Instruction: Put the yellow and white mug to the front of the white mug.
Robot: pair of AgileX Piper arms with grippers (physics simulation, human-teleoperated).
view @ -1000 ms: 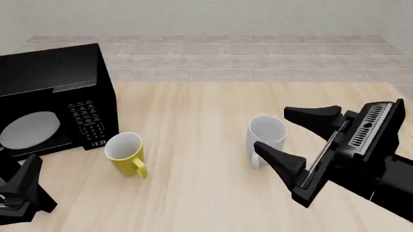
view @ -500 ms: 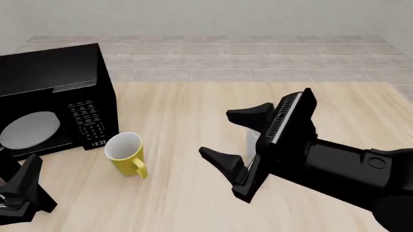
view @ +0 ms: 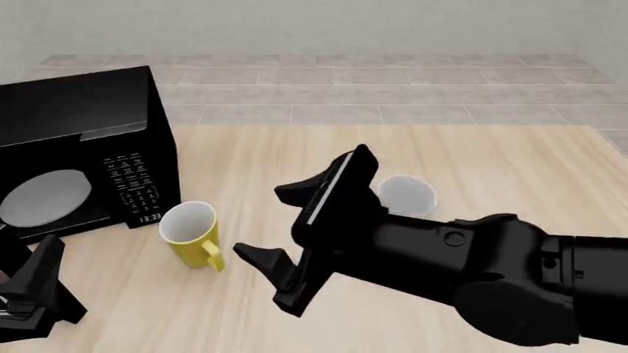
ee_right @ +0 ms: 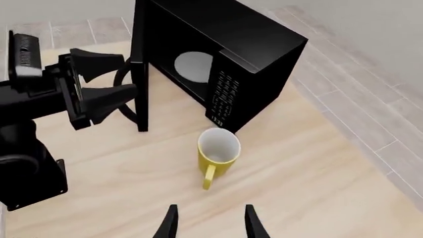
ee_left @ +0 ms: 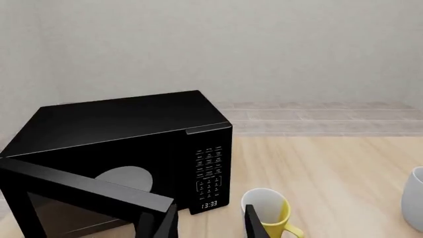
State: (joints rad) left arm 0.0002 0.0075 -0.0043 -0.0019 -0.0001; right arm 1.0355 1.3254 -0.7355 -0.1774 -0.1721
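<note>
My right gripper (view: 268, 224) spread wide, empty, just right of the yellow and white mug (view: 191, 234), white mug (view: 407, 193) beyond, my left gripper (ee_right: 106, 79) parted too

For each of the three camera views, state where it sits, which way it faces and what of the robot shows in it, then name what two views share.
Front view: fixed above the arms' side, facing forward and down at the table; shows the open right gripper and the left gripper.
Left wrist view: behind the left gripper, facing the microwave; fingertips show.
Right wrist view: behind the right gripper, facing the yellow and white mug; the left arm shows too.
Shared: all three show that mug and the microwave.
</note>
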